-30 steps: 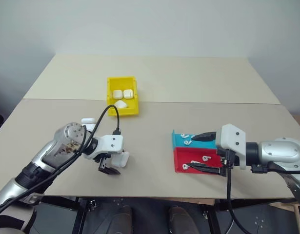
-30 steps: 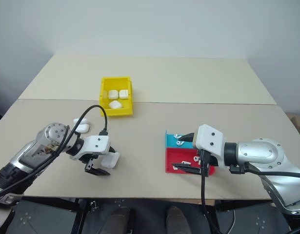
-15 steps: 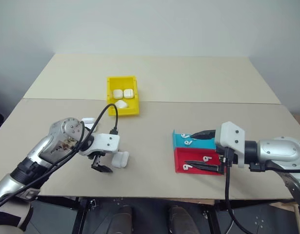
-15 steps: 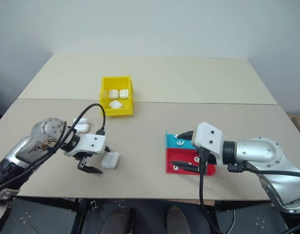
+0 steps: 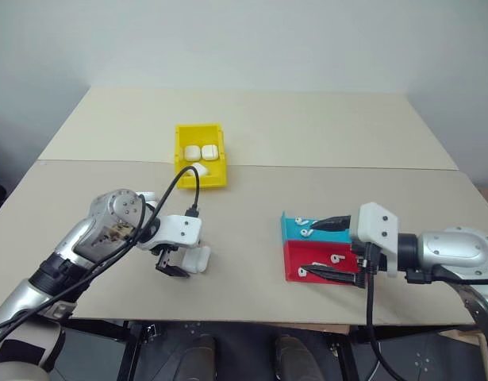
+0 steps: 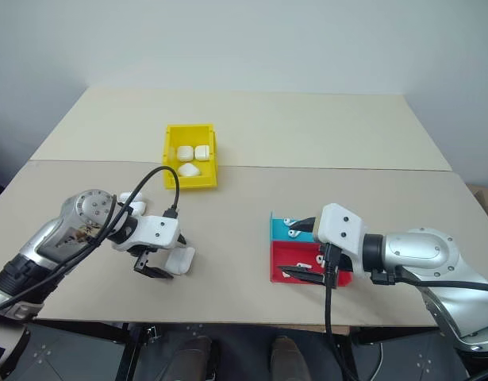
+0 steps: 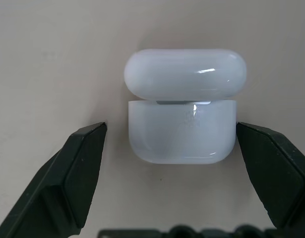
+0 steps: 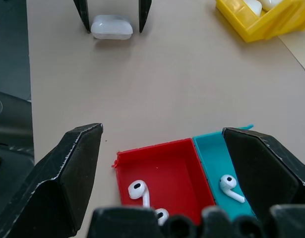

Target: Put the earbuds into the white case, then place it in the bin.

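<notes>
A white case (image 7: 183,106) lies on the table with its lid slightly ajar. My left gripper (image 7: 170,131) points down at it, open, with one black finger on each side of the case; one fingertip (image 7: 249,136) stands almost against its side. Tiny white earbuds (image 8: 140,191) lie in the red tray (image 5: 291,258), and more earbuds (image 8: 229,184) in the blue tray (image 5: 291,231). My right gripper (image 5: 315,248) hovers open over these two trays, holding nothing. The yellow bin (image 5: 181,159) stands further back on the table.
Several white cases (image 5: 201,151) lie inside the yellow bin. Another white case (image 6: 132,208) rests on the table just behind my left arm. A black cable (image 5: 180,186) loops above the left wrist. A seam runs across the table behind the trays.
The left wrist has rolled a little around the case, so its fingers stand differently. The case has stayed where it was. The right arm has not moved.
</notes>
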Robot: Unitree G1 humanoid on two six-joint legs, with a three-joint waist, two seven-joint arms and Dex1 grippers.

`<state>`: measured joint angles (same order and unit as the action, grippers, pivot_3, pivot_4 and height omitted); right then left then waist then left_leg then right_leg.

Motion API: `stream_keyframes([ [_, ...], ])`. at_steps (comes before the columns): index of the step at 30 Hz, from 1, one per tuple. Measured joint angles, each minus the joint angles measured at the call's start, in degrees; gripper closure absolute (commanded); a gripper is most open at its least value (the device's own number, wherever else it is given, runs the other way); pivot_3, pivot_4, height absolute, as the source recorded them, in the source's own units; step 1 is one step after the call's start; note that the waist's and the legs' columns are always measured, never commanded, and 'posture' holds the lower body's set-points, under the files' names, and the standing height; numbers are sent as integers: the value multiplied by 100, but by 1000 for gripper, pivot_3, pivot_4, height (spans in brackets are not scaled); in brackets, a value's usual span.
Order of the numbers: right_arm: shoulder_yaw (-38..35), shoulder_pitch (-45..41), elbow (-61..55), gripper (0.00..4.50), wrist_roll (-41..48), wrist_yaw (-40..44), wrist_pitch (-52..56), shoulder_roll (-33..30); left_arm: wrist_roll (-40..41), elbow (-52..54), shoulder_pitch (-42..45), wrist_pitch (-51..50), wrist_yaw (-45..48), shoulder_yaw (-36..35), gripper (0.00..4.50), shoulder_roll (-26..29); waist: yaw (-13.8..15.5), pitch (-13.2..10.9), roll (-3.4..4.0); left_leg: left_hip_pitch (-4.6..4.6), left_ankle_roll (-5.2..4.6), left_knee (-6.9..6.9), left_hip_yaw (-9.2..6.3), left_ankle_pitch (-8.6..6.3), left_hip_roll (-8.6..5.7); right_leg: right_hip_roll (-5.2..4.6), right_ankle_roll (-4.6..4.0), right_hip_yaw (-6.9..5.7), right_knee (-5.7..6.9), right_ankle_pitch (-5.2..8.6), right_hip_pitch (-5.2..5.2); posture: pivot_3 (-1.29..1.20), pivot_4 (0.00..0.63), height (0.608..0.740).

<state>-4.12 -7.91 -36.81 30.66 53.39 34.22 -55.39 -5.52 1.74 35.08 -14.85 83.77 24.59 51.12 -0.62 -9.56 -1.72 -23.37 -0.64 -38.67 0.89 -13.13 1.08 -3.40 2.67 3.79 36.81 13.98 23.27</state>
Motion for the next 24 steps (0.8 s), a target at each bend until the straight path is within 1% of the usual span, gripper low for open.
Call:
stream_keyframes([
  [3,-67,26,-38,0,0,4,0,-1,11,0,-21,1,20,-2,589,0,-1,0,0,4,0,0,0,0,0,0,0,0,1,0,-4,0,150,740],
  [7,-97,42,-43,0,0,15,0,-2,51,43,-94,-1,71,-13,1624,1,25,3,6,8,0,-2,0,0,-1,-1,1,0,1,0,-9,0,150,740],
  [8,-97,49,-43,0,0,20,0,-2,52,50,-101,-4,69,-21,1735,1,28,3,6,8,0,-3,0,0,-1,-1,1,0,1,0,-9,0,150,740],
  [14,-109,144,-46,0,-3,122,-3,-19,113,58,-172,-16,45,-102,1735,27,19,3,6,5,-1,-2,0,0,0,0,1,0,0,1,-6,0,150,740],
  [16,-111,144,-30,0,-5,171,-12,-34,163,-45,-172,39,32,-146,1735,53,10,3,6,6,0,-3,0,0,1,0,1,0,1,1,-6,0,150,740],
  [18,-125,144,14,0,-5,258,-47,-57,258,-273,-172,197,13,-339,1735,96,-5,3,5,5,-1,-3,0,0,2,1,1,-1,1,1,-4,0,150,740],
  [20,-186,162,101,0,-2,399,-139,-86,653,-682,-72,376,4,-747,1735,-14,-6,3,4,-2,-1,-3,-1,0,3,1,1,-3,1,1,1,0,150,740],
  [21,-273,190,164,0,2,479,-170,-92,1049,-920,27,439,-54,-1163,1735,-258,8,2,4,-5,-1,-4,-3,0,3,-1,0,-5,0,0,2,0,150,740],
  [22,-322,191,207,0,5,527,-184,-92,1273,-983,104,448,-134,-1409,1735,-404,20,2,3,-12,-1,-10,-7,0,3,-3,1,-12,0,0,2,0,150,740],
  [23,-405,190,270,0,16,587,-211,-96,1699,-985,224,276,-297,-1818,1735,-649,33,2,3,-17,-1,-13,-11,-1,3,-3,3,-15,-5,-1,2,0,150,740],
  [24,-463,188,294,0,41,631,-229,-98,2010,-911,276,78,-444,-2098,1735,-782,30,2,3,-18,-7,-15,-13,-4,1,-5,4,-15,-5,-1,2,0,150,740],
])
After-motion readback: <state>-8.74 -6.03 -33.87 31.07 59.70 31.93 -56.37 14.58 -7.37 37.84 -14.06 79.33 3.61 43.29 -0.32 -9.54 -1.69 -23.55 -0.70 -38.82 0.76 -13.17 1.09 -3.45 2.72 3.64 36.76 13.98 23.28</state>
